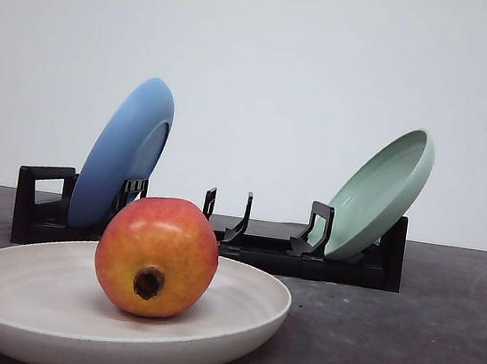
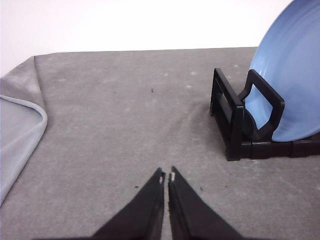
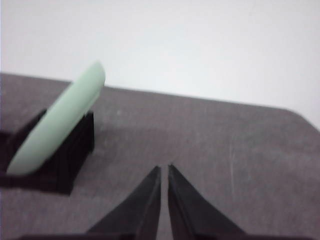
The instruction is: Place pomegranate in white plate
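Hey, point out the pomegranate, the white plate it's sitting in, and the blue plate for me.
Round red-to-yellow pomegranate [image 1: 156, 256]: front view, middle of its skin.
Shallow off-white matte plate [image 1: 247, 322]: front view, right rim.
Glossy round blue plate [image 1: 123, 153]: front view, centre of its back, leaning in the black rack.

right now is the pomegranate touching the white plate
Touching. The front view shows the pomegranate sitting inside the white plate, its underside resting on the plate's surface with no gap.

Grey table [image 1: 437, 351]: white plate [image 1: 22, 296], black rack [image 1: 261, 254]
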